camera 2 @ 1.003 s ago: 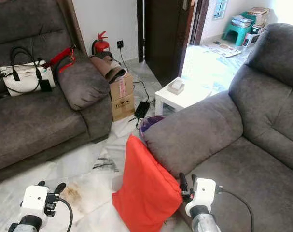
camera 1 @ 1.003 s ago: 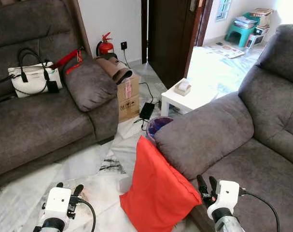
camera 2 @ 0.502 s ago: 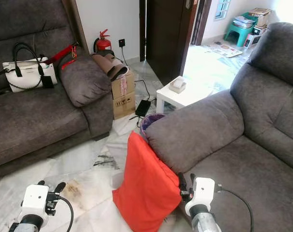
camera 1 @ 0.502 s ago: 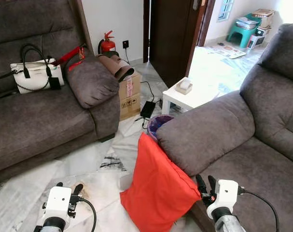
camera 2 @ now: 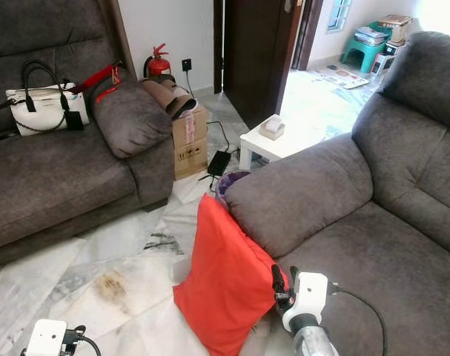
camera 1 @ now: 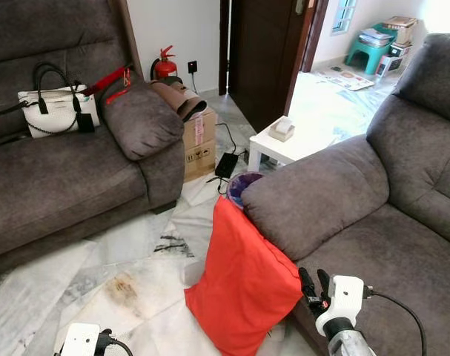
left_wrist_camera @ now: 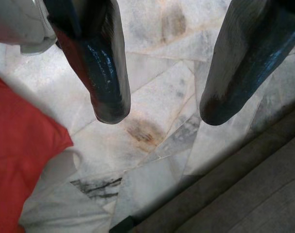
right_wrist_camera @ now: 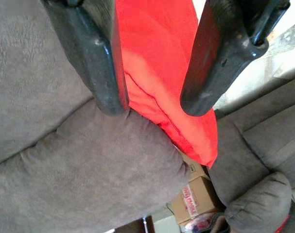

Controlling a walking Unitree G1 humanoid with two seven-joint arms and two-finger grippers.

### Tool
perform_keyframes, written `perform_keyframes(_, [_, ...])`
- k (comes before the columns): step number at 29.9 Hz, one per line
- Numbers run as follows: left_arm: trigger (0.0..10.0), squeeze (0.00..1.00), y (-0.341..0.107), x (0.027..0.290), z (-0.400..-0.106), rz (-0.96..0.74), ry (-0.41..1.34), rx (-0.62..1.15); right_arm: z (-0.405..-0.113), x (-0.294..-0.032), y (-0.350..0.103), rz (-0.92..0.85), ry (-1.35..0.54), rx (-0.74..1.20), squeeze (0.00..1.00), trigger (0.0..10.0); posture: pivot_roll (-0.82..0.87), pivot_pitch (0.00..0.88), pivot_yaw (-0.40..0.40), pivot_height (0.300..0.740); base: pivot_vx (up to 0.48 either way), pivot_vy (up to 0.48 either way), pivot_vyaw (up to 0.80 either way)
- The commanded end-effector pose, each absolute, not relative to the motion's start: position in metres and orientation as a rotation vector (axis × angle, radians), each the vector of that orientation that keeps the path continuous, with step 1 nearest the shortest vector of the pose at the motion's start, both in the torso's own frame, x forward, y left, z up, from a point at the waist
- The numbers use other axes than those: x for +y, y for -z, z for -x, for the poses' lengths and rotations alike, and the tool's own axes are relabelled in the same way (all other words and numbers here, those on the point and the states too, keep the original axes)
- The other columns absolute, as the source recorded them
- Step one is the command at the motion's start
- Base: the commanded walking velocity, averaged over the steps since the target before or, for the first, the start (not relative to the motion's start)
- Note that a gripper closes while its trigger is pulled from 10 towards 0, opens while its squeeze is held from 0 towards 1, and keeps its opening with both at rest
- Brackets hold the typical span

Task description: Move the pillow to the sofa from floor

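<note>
**Approaching the pillow: right claw lined up, no grasp yet**

Standing on its lower edge on the floor (camera 1: 136, 245), the red pillow (camera 1: 243, 285) leans against the armrest (camera 1: 313, 200) of the right-hand grey sofa (camera 1: 402, 245). Judgement: the armrest is what keeps it upright, so it will likely slump once that support is lost.

Right claw (camera 1: 313, 282): low, just beside the pillow's right edge, above the front of the sofa seat. Fingers spread. In the right wrist view the pillow's red cloth sits in the gap between the two black fingers (right_wrist_camera: 96, 68), with the armrest beneath. Cannot tell whether either finger touches the cloth; nothing is pinched.

Left claw (left_wrist_camera: 159, 111): fingers spread, pointing down at bare marble with a brown stain; a corner of the pillow is at the frame edge. Its white wrist housing sits at the bottom of the head views. Judgement: well short of the pillow, not yet contributing.

Step in hand (judgement): closing in for the pick-up. Soft, bulky cloth probably needs a pinch on the edge or both claws.

Elsewhere: white handbag (camera 1: 58, 111) on the far sofa, cardboard box (camera 1: 199, 148), small white tabletop (camera 1: 288, 148).
</note>
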State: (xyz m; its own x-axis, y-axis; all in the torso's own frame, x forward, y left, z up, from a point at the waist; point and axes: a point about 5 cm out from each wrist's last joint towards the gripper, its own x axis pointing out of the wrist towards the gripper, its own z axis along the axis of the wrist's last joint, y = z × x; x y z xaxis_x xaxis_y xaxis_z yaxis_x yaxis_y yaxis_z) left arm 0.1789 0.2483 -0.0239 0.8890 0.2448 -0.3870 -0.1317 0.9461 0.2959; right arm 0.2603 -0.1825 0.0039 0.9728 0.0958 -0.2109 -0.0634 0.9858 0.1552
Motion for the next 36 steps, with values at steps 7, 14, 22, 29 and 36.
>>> perform_keyframes(7, [10.0, 0.00, 0.023, 0.244, -0.185, -0.244, -0.194, 0.415, -0.261, -0.181, -0.005, -0.158, -0.085, 0.211, 0.00, 10.0, 0.08, 0.117, 0.010, 0.670, 0.000, 0.000, 0.00])
perform_keyframes(14, [10.0, 0.00, 0.026, 0.241, -0.183, -0.234, -0.173, 0.414, -0.261, -0.176, 0.000, -0.152, -0.102, 0.263, 0.00, 10.0, 0.08, 0.119, 0.013, 0.650, 0.000, 0.000, 0.00])
perform_keyframes(22, [10.0, 0.00, 0.028, 0.243, -0.181, -0.218, -0.182, 0.415, -0.261, -0.174, -0.003, -0.162, -0.113, 0.227, 0.00, 10.0, 0.08, 0.121, 0.013, 0.645, 0.000, 0.000, 0.00])
perform_keyframes(29, [10.0, 0.00, 0.036, 0.248, -0.177, -0.204, -0.187, 0.444, -0.262, -0.173, -0.003, -0.163, -0.119, 0.228, 0.00, 10.0, 0.08, 0.122, 0.011, 0.645, 0.000, 0.000, 0.00])
perform_keyframes(36, [10.0, 0.00, 0.039, 0.248, -0.176, -0.192, -0.181, 0.449, -0.263, -0.169, -0.005, -0.175, -0.141, 0.218, 0.00, 10.0, 0.08, 0.123, 0.012, 0.645, 0.000, 0.000, 0.00])
